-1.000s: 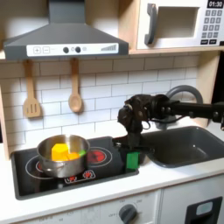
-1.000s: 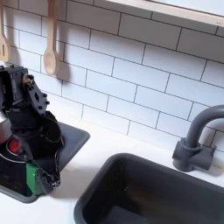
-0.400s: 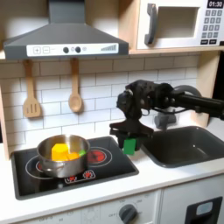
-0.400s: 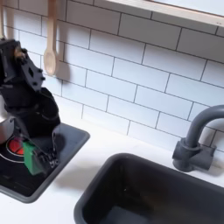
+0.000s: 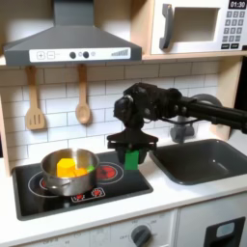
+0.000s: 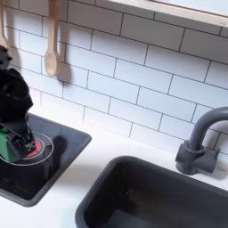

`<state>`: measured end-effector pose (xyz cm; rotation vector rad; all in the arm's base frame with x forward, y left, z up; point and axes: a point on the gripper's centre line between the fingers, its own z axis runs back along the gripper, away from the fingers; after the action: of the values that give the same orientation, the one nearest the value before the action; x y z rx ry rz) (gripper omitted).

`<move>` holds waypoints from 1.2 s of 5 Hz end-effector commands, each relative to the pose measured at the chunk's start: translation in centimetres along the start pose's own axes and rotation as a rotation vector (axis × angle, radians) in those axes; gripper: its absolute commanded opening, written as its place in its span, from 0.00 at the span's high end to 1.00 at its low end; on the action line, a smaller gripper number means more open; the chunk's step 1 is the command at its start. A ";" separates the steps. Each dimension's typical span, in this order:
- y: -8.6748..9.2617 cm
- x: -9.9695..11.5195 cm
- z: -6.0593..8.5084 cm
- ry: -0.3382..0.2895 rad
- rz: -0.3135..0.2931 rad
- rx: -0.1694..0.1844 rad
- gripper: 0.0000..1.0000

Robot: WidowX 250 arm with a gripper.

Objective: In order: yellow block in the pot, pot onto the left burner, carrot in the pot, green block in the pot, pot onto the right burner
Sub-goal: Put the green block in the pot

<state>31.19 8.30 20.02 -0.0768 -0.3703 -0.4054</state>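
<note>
Black cooktop (image 5: pixel 58 198), gripper (image 5: pixel 131 154) pointing down (near right burner (image 5: pixel 108 172)), clamping green block (image 5: pixel 132 159)

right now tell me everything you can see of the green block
The green block is a small bright-green cuboid of plain, plastic-looking material. It is lifted off the cooktop, clamped between the jaws of the black gripper, near the right burner and beside the pot without touching it. In the second exterior view it shows as a green sliver within the gripper.
</note>
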 end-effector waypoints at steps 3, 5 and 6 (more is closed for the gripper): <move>4.1 -3.2 2.9 -0.041 0.138 0.020 1.00; 6.9 -0.8 2.7 -0.048 0.143 0.031 1.00; 7.7 0.9 2.2 -0.040 0.129 0.023 1.00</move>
<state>34.32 15.37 22.26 -0.0843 -0.4054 -0.2746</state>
